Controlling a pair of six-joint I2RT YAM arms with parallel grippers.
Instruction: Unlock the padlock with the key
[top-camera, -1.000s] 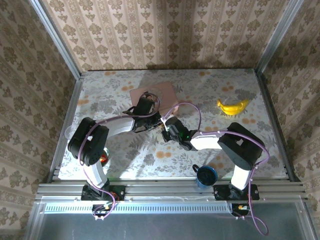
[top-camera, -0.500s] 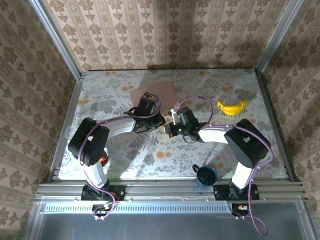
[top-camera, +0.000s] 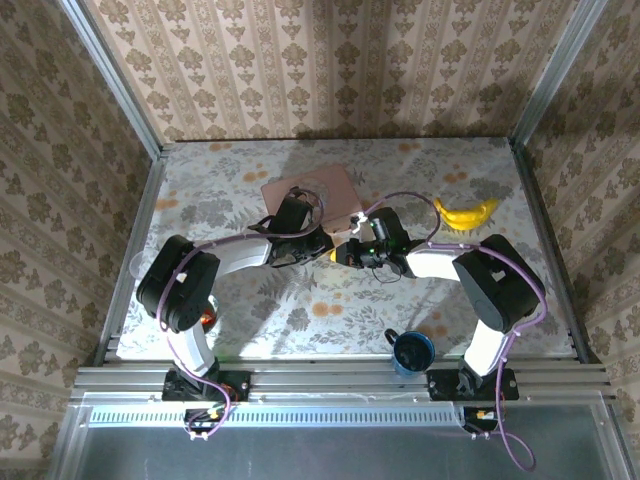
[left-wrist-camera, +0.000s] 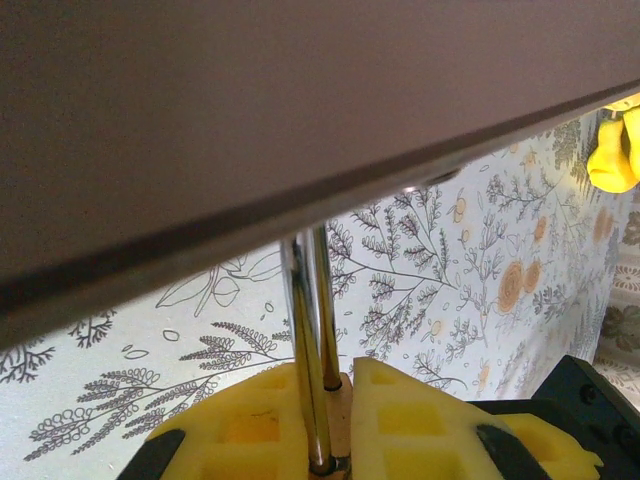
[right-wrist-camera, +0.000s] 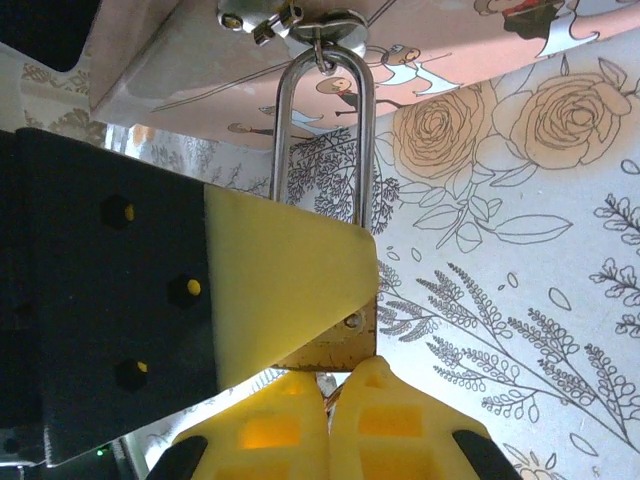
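While your left gripper has held its place just below the pink box at the middle of the top view, your right gripper has twisted nearly on the spot over the past second. It now points leftward, tip to tip with the left one. The padlock sits between them there, too small for you to make out.

From the left wrist, you see the left gripper's pads pinched nearly together on the silvery shackle. The shackle runs up to the box's edge, which crosses the upper half of the frame. The banana shows at the upper right.

From the right wrist, the shackle hangs from the box's hasp at the top centre. The left gripper's finger covers most of the brass body. Your right gripper's pads are pressed fully together at the bottom centre, just under the body's lower edge. Whether a key lies between them you cannot tell.

That twist suggests you are turning a key already in the lock. The lock looks fastened, so the turning is still under way.
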